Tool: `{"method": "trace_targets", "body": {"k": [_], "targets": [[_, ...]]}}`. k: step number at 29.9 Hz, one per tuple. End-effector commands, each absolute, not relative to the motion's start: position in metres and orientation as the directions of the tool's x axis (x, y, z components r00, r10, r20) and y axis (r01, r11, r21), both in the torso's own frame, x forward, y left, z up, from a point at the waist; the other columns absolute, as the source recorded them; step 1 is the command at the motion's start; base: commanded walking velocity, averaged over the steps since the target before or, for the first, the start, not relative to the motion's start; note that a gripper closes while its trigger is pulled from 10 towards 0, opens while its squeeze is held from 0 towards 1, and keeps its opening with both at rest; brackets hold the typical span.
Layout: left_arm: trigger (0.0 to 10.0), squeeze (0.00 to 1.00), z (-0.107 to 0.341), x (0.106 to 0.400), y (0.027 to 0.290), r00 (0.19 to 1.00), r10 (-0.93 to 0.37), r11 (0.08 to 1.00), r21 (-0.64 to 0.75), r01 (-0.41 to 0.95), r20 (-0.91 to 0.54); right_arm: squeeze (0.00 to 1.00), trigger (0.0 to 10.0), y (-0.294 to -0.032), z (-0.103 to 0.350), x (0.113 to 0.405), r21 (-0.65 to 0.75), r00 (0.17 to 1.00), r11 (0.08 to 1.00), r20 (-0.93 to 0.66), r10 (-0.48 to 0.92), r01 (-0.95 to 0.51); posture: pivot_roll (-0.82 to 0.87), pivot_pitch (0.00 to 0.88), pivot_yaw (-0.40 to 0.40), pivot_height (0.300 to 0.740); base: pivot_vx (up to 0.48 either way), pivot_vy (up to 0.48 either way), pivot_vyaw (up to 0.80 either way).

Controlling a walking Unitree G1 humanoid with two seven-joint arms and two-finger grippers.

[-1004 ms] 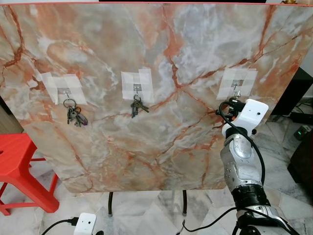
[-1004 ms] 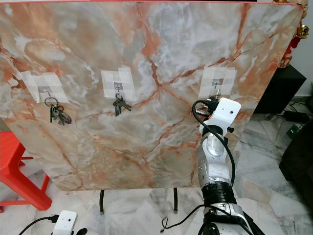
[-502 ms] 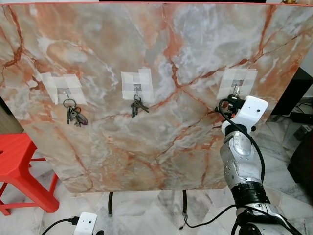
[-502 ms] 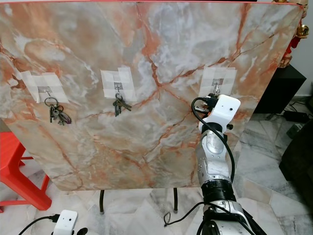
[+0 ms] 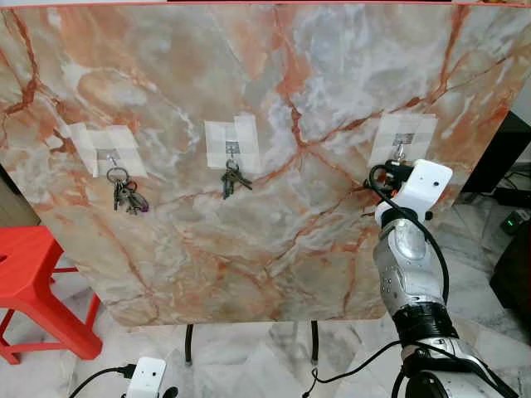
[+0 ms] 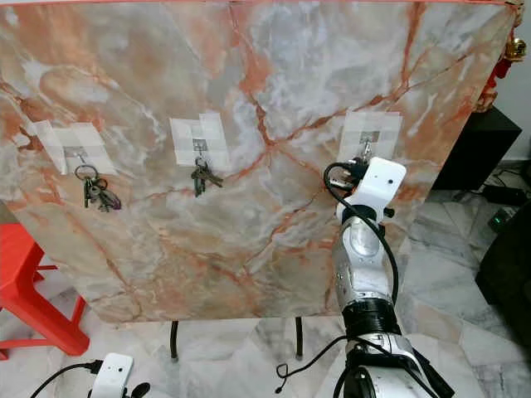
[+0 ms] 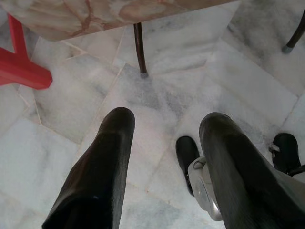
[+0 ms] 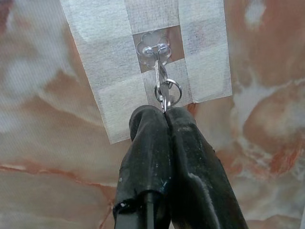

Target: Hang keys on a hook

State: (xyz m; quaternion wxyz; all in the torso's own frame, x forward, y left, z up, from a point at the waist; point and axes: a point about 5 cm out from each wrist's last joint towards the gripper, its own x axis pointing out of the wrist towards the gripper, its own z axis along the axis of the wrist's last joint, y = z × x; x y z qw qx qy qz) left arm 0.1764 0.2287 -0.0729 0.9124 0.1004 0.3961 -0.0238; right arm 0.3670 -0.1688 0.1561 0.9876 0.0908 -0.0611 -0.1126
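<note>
Right wrist view has the right gripper [image 8: 165, 112] pinched tight on a key [image 8: 164, 95], its ring looped over the taped hook [image 8: 156, 49] on the marble board [image 5: 265, 99]. Since a second ago, the arm has crept up slightly. Left gripper [image 7: 164, 131] hangs open over floor tiles [image 7: 157, 86].

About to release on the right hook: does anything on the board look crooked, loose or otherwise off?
Nothing stands out. The right gripper is shut on the keys, whose ring hangs from the right hook. The hook's tape lies flat on the marble board. The other two key sets hang straight.
</note>
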Motion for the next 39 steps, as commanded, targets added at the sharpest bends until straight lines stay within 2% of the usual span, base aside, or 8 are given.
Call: {"method": "trace_targets", "body": {"k": [1,31,39], "targets": [[10.0,0.0,-0.073,0.175,0.231,0.676,0.035,0.974,0.175,0.14,-0.736,0.0,10.0,-0.169,0.16,0.37,0.19,0.968,0.959,0.097,-0.231,0.21,0.02,0.011,-0.006,0.74,0.0,0.0,0.0],[10.0,0.0,-0.073,0.176,0.231,0.679,0.03,0.969,0.188,0.16,-0.734,0.0,10.0,-0.172,0.17,0.373,0.197,0.964,0.96,0.14,-0.228,0.198,0.02,0.011,-0.003,0.74,0.0,0.0,0.0],[10.0,0.0,-0.072,0.177,0.23,0.679,0.026,0.968,0.189,0.168,-0.734,0.0,10.0,-0.166,0.162,0.368,0.211,0.966,0.957,0.12,-0.229,0.2,0.02,0.011,-0.001,0.74,0.0,0.0,0.0]]}}
